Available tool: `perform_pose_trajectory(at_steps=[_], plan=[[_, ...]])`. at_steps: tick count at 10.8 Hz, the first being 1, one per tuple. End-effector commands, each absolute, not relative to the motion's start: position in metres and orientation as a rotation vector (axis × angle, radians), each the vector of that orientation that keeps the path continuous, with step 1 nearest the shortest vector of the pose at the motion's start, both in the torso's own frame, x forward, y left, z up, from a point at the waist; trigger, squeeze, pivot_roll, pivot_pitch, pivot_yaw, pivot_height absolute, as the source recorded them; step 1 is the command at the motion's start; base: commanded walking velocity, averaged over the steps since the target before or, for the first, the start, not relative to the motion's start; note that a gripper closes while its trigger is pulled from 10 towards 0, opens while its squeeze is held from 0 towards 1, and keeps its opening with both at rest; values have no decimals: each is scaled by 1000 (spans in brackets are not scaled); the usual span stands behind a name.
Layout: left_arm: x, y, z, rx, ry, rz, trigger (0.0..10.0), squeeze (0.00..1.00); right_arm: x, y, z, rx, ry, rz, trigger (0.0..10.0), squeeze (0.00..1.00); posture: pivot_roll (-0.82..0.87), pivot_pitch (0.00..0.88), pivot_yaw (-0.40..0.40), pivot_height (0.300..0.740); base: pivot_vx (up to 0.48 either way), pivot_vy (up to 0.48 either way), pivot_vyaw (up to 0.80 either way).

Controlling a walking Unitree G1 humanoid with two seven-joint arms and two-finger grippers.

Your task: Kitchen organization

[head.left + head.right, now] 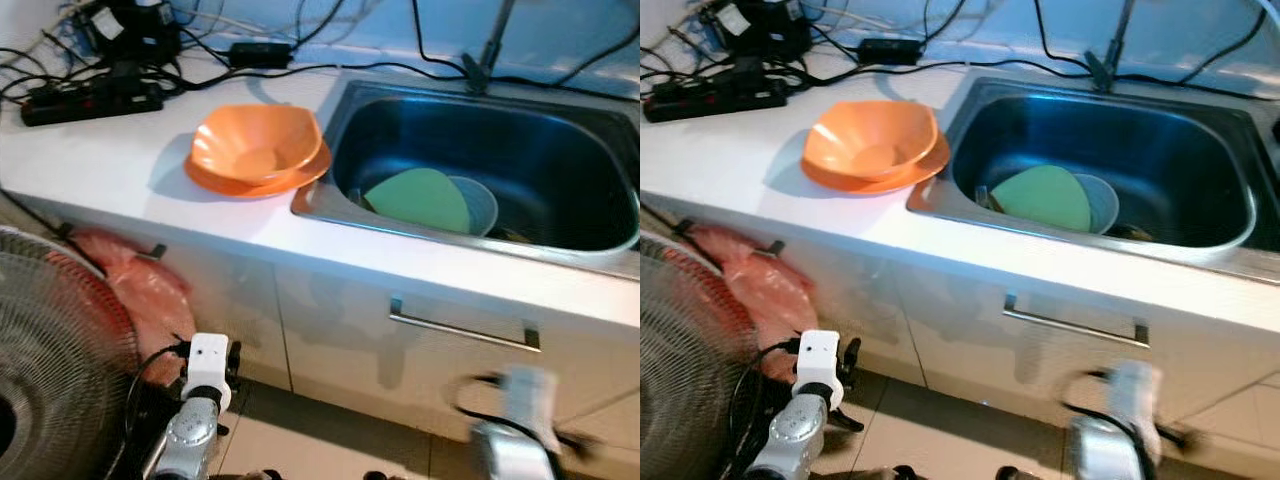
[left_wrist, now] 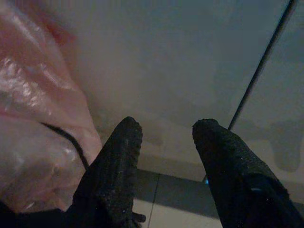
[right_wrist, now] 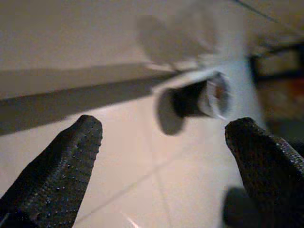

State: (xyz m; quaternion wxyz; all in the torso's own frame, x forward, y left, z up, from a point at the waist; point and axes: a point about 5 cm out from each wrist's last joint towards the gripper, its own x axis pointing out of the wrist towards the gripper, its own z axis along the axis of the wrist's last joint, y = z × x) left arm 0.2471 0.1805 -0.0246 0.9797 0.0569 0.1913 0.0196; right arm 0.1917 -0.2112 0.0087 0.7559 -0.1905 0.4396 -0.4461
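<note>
Left eye view puts the orange bowls (image 1: 256,148) on the tabletop (image 1: 120,175) beside the sink (image 1: 480,240), up and ahead of both arms; the left claw (image 2: 164,137), spread and empty by the cabinet, looks nearer; the right claw (image 3: 164,142) gapes empty over floor

Grey fan (image 1: 50,350) beside red plastic bag (image 1: 140,290), black power strip (image 1: 90,100) among cables on white counter (image 1: 100,170).

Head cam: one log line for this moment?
orange bowl on plate, counter | green plate in sink | left gripper open, low by cabinet | right gripper open, low, blurred
</note>
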Motion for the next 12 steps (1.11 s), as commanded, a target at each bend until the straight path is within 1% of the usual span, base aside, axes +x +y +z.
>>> perform_pose_trajectory(at_steps=[1, 3, 4, 5, 6, 7, 8, 9, 10, 12], plan=[[245, 184, -25, 122, 382, 49, 10000, 0, 188, -138, 7, -237, 1064, -939, 10000, 0, -44, 140, 37, 740, 0, 0, 0], [248, 183, -23, 129, 377, 33, 10000, 0, 181, -132, 24, -412, 912, -1298, 10000, 0, -60, 141, 47, 740, 0, 0, 0], [249, 183, -22, 130, 375, 31, 10000, 0, 181, -131, 26, -440, 883, -1360, 10000, 0, -69, 139, 50, 740, 0, 0, 0], [251, 182, -21, 130, 373, 27, 10000, 0, 121, -266, -4, -524, 918, -1500, 10000, 0, -75, 133, 50, 740, 0, 0, 0], [253, 181, -19, 129, 366, 29, 10000, 0, 37, -432, 65, -513, 756, -1738, 10000, 0, -71, 127, 48, 740, 0, 0, 0], [256, 183, -17, 128, 357, 37, 10000, 0, 52, -430, 88, -546, 583, -1811, 10000, 0, -66, 125, 49, 740, 0, 0, 0], [257, 184, -15, 129, 350, 38, 10000, 0, 62, -429, 106, -587, 472, -1846, 10000, 0, -63, 124, 51, 740, 0, 0, 0], [258, 185, -15, 131, 346, 40, 10000, 0, 74, -431, 124, -573, 374, -1856, 10000, 0, -64, 122, 48, 740, 0, 0, 0], [257, 186, -15, 132, 350, 41, 10000, 0, 83, -438, 127, -504, 334, -1801, 10000, 0, -65, 123, 45, 740, 0, 0, 0], [256, 186, -16, 127, 351, 45, 10000, 0, 95, -438, 124, -437, 286, -1735, 10000, 0, -59, 122, 42, 740, 0, 0, 0]])
